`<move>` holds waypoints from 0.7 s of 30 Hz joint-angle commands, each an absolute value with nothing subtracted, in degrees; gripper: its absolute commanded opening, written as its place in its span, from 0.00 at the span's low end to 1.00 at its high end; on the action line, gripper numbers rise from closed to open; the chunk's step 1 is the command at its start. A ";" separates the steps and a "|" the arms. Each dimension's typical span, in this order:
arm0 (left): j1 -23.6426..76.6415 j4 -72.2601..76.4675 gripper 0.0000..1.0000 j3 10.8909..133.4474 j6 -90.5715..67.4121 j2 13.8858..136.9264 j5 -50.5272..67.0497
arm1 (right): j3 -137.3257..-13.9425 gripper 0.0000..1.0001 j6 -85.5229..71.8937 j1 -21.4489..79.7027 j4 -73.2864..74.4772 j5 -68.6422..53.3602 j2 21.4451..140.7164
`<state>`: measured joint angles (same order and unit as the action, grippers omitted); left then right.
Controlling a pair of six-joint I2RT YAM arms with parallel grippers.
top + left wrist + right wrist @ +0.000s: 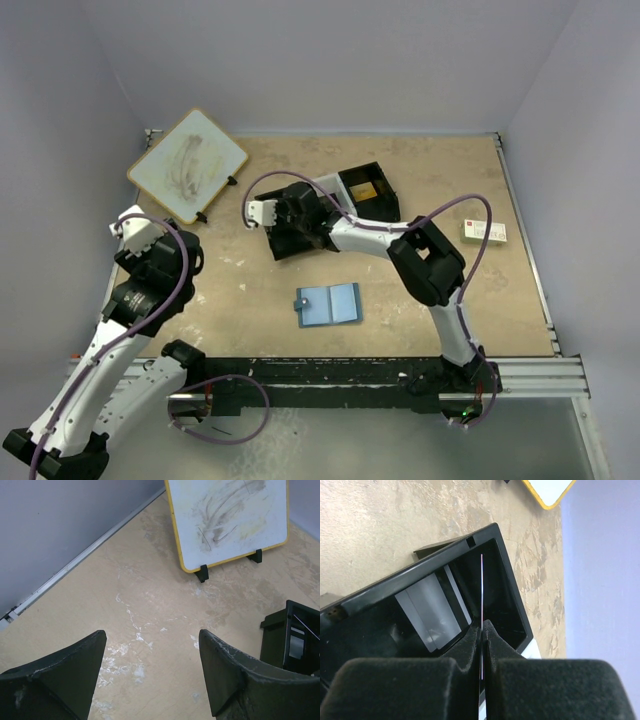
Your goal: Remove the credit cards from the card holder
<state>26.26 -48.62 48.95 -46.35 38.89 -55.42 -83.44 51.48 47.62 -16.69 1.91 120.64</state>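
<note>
The blue card holder [328, 303] lies open and flat on the table, in front of the black tray [365, 190]. My right gripper [292, 215] hangs over the tray's left end. In the right wrist view it [482, 626] is shut on a thin card [482, 587], seen edge-on and held upright above a tray compartment [507, 587]. A pale grey card [432, 612] lies in the compartment beside it. My left gripper [140, 240] is at the left side, away from the holder. In its wrist view it [151, 635] is open and empty above bare table.
A yellow-framed whiteboard [188, 165] stands at the back left, also in the left wrist view [230, 520]. A small white box with green and red print [484, 232] lies at the right. The tray's corner [295, 640] shows at the right of the left wrist view.
</note>
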 commanded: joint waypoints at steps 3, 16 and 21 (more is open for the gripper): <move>26.02 -48.27 0.73 49.75 -46.83 37.86 -56.93 | -90.20 0.00 53.27 47.64 -13.30 0.88 124.13; 26.02 -48.19 0.73 49.53 -46.85 37.86 -56.79 | -94.65 0.06 55.43 47.64 -7.30 0.92 128.16; 26.08 -48.09 0.73 49.49 -46.83 37.85 -56.65 | -98.46 0.13 53.65 47.64 -0.86 -0.35 129.71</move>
